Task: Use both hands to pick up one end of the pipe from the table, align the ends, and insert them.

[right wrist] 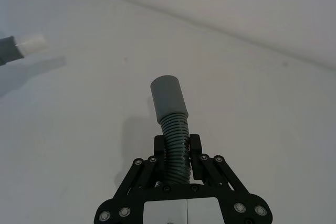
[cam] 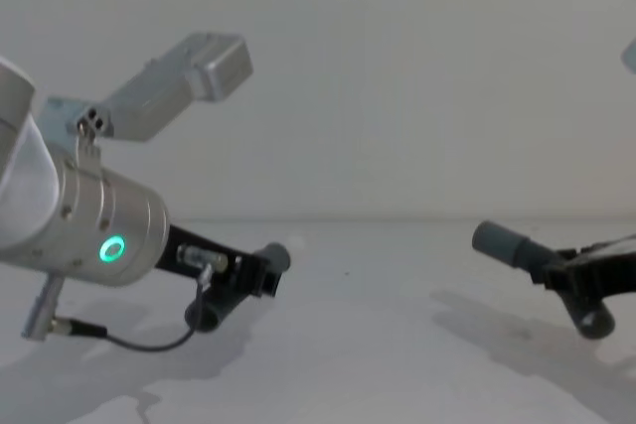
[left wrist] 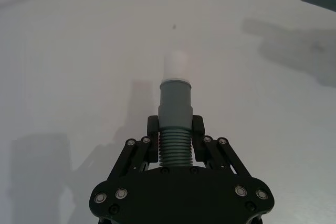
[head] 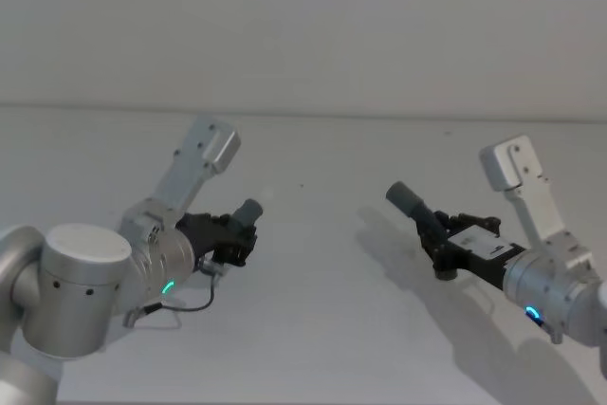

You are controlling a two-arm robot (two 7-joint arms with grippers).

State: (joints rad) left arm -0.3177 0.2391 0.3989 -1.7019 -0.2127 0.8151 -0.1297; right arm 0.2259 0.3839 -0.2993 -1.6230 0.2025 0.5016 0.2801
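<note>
Pipe (head: 410, 198) comes to you in two pieces, both held off the counter (head: 313, 348) and well apart, one over the counter's left half and one over its right.

Your main risk from here is misalignment. Each piece leans up from the counter at its own angle. If you close the gap before bringing the two axes into line, the plug will probably strike the rim of the cuff or jam crooked instead of sliding in. The ribbed hose also looks flexible, so a hard push may bend it rather than seat it. A grip on ribs could let a piece twist or slip under that load.

The left end effector (left wrist: 175, 129), over the counter's left half, has its fingers clamped on the ribs of the white-tipped piece (left wrist: 175, 106), just behind the smooth collar. The right end effector (right wrist: 177, 145), over the counter's right half, is closed the same way on the ribs of the cuffed piece (right wrist: 174, 127). Neither touches the counter.

The white tip (left wrist: 177, 65) juts out past the left fingers toward the counter's middle. The open cuff (right wrist: 168, 95) stands out past the right fingers, tilted.
</note>
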